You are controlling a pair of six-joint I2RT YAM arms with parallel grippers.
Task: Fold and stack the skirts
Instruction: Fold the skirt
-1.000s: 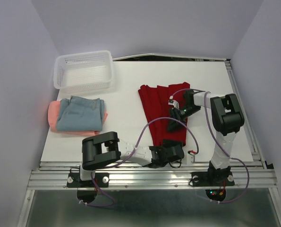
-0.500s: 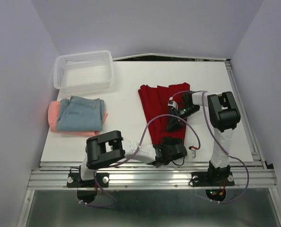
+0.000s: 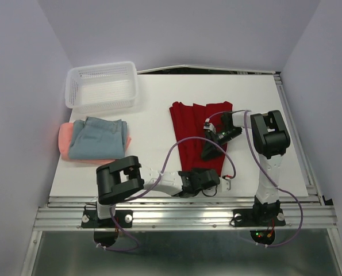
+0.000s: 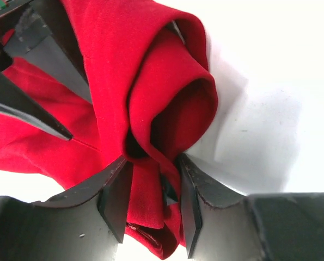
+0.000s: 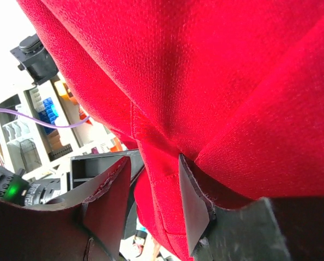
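Note:
The dark red skirt lies right of the table's middle, its near part gathered up. My left gripper is at the skirt's near end, closing on a rolled fold of it, as the left wrist view shows. My right gripper is over the skirt's right side, part open around a seamed fold of red cloth that fills the right wrist view. The blue-grey skirt lies folded on the salmon-pink skirt at the table's left.
A white mesh basket stands at the back left. The white table ends at a metal rail along the near edge. Purple cables loop from both arms over the skirt's near part.
My left gripper has moved left and slightly away from the near edge with the skirt's end in it. The right arm's elbow has shifted a little; its gripper stays on the skirt.

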